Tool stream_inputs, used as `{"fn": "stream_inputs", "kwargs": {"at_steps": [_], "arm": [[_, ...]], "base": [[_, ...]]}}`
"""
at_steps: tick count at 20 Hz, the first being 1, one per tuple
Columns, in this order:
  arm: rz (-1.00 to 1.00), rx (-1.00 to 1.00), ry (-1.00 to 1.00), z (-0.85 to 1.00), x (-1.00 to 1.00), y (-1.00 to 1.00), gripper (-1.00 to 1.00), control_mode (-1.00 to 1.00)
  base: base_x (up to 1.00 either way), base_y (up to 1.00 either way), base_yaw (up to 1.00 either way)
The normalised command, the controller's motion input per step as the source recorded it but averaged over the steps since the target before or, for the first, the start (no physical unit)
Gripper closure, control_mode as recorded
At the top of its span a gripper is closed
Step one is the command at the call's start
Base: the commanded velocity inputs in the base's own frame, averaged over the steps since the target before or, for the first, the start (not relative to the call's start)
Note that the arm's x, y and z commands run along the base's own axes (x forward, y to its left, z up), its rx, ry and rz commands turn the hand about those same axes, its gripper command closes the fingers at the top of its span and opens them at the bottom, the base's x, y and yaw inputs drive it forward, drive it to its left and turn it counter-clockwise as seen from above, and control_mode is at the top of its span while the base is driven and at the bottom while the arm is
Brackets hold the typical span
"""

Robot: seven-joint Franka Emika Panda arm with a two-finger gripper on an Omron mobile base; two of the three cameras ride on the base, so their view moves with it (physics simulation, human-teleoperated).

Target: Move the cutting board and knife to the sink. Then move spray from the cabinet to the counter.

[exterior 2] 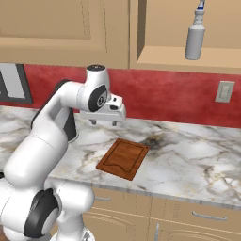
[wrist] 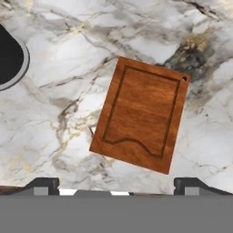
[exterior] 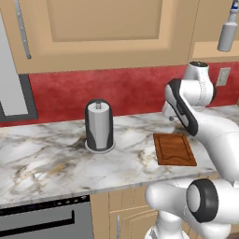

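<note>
- The board [exterior 2: 123, 158] lies flat on the counter [exterior 2: 197, 160], close to its front edge, with bare marble on every side of it.
- Seen from the hand camera, the board [wrist: 141, 113] sits slightly turned against the counter [wrist: 59, 113], its groove running just inside the edge and a small hole in one corner.
- In the left base camera, the board [exterior: 174, 149] is in full view, clear of the white arm.
- The gripper [exterior 2: 103, 122] hangs high above the board, toward its front side, pointing down and clear of the marble.
- Its fingers [wrist: 43, 186] stand wide apart at the bottom of the hand camera's picture, with nothing between them; the gripper [wrist: 116, 187] is released and touches nothing.
- The spray [exterior 2: 195, 37] stands upright on the cabinet [exterior 2: 179, 56] ledge, high above the counter and to the right of the board.
- From the left base camera, the spray [exterior: 228, 32] is at the top right corner, on the same ledge of the cabinet [exterior: 107, 37].
- A grey cylinder [exterior: 99, 126] with a pale base stands on the counter [exterior: 42, 158] well to the left of the board, nearer the back wall.
- A curved piece of its dark body [wrist: 11, 57] shows at the left edge of the hand camera's picture.
- A wall socket [exterior 2: 224, 92] sits on the red wall above the counter's right part.
</note>
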Motion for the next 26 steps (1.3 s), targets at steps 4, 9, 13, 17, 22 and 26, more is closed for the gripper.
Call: {"fn": "stream_inputs", "kwargs": {"at_steps": [4,9,13,17,22,26], "arm": [[0.0,-0.01,0.06,-0.44,0.63,0.0,-1.0,-1.0],[0.0,0.0,0.06,-0.63,0.74,0.0,-1.0,-1.0],[0.0,0.0,0.05,-0.72,0.9,0.0,-1.0,-1.0],[0.0,0.0,0.0,-0.67,0.81,0.0,-1.0,-1.0],[0.0,0.0,-0.06,-0.48,0.62,0.0,-1.0,-1.0],[0.0,-0.04,-0.03,-0.27,0.49,0.0,-1.0,-1.0]], "base": [[0.0,0.0,0.0],[0.0,0.0,0.0],[0.0,0.0,0.0],[0.0,0.0,0.0],[0.0,0.0,0.0],[0.0,0.0,0.0]]}}
